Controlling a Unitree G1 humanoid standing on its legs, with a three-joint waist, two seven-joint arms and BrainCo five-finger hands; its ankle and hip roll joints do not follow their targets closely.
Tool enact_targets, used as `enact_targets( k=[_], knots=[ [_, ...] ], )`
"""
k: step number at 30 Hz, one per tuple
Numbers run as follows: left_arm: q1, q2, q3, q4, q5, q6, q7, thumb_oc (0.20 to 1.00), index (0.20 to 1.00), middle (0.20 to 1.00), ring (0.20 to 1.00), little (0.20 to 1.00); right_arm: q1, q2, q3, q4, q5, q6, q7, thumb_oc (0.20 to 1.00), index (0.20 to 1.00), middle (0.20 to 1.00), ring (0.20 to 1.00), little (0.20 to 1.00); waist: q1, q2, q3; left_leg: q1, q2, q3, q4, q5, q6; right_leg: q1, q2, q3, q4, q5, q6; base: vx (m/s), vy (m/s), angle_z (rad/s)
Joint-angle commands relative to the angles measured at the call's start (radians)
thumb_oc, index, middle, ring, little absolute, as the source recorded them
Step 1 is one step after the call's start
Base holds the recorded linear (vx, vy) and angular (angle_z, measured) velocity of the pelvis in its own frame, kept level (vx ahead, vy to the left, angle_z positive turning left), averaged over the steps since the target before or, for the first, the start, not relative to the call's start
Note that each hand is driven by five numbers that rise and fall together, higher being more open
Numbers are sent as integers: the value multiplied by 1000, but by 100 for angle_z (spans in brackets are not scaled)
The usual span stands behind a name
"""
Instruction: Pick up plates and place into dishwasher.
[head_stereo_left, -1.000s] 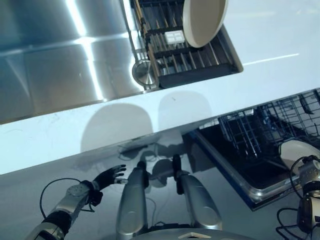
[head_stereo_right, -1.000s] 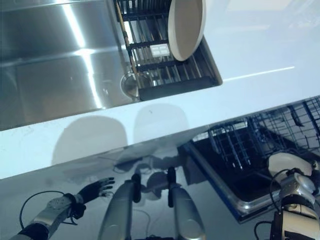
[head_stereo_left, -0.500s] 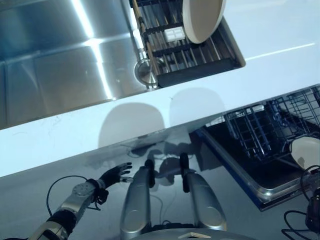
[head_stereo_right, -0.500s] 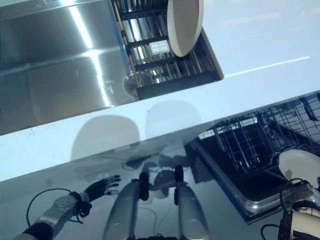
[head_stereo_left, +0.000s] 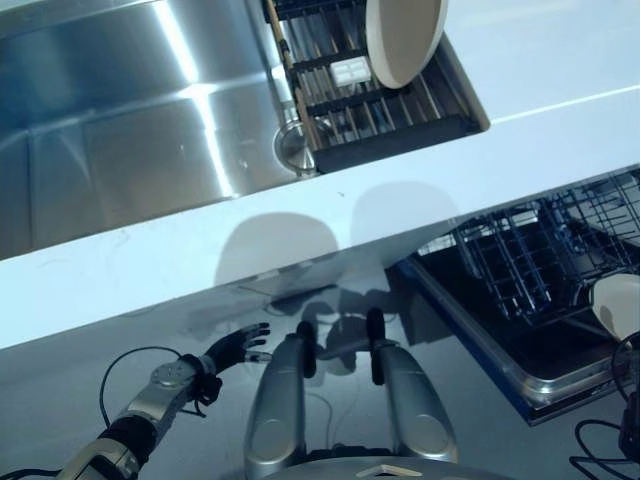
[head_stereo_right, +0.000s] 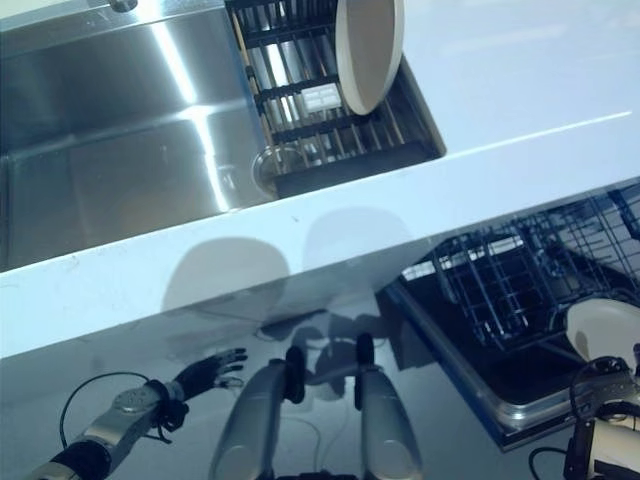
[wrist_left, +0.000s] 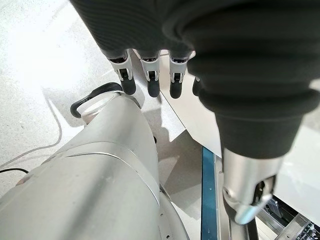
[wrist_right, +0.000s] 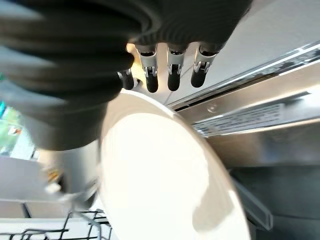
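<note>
Cream plate (head_stereo_left: 404, 40) stands on edge in the sink rack (head_stereo_left: 380, 120) in the left eye view; second plate (head_stereo_left: 618, 305) sits low by the open dishwasher (head_stereo_left: 520, 350), over its wire basket (head_stereo_left: 540, 250); left hand (head_stereo_left: 232, 349) hangs idle below the counter (head_stereo_left: 300, 230), fingers relaxed. Right eye view: same layout, right hand (head_stereo_right: 600, 385) just under that second plate. Left wrist view: fingers (wrist_left: 150, 80) straight, holding nothing. Right wrist view: plate just beyond the open hand, fingers (wrist_right: 172, 75) reach toward its rim; no hold yet. Risk: plate slips off or clips a basket wire if lowered tilted. Count: two plates, one rack, one basket.
</note>
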Motion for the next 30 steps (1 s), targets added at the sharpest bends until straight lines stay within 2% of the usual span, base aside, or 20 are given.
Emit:
enact_targets(
  k=[1,8,18,26,30],
  knots=[
    [46,-33,-6,-17,-23,-19,-9,1000,1000,1000,1000,1000,33,-74,6,43,49,-3,20,200,200,200,200,200,29,11,-66,-38,11,-90,-68,39,-25,-15,-6,-65,80,-41,-17,0,0,0],
    [39,-33,-7,-5,-20,-27,-12,1000,1000,1000,1000,1000,27,-80,11,59,81,20,63,200,200,200,200,200,30,16,-66,-49,10,-91,-61,41,-26,-26,-10,-67,86,-41,-19,0,0,0],
    [40,-30,1,15,-22,-39,-29,1000,1000,1000,1000,1000,34,-99,2,72,67,28,67,200,200,200,200,200,28,11,-73,-58,16,-86,-50,40,-26,-36,-12,-70,97,-41,-20,0,0,0],
    [51,-40,9,25,-23,-59,-17,1000,1000,1000,1000,1000,54,-120,-10,75,-31,5,-13,200,200,200,200,200,24,7,-81,-44,24,-82,-57,39,-28,-29,-9,-66,100,-47,-20,0,0,0],
    [59,-39,23,37,-18,-74,-24,1000,1000,1000,1000,1000,88,-152,-27,85,-157,4,-104,200,200,200,200,200,19,-3,-99,-28,34,-74,-67,39,-29,-11,-7,-63,90,-50,-17,0,0,0]
  ],
)
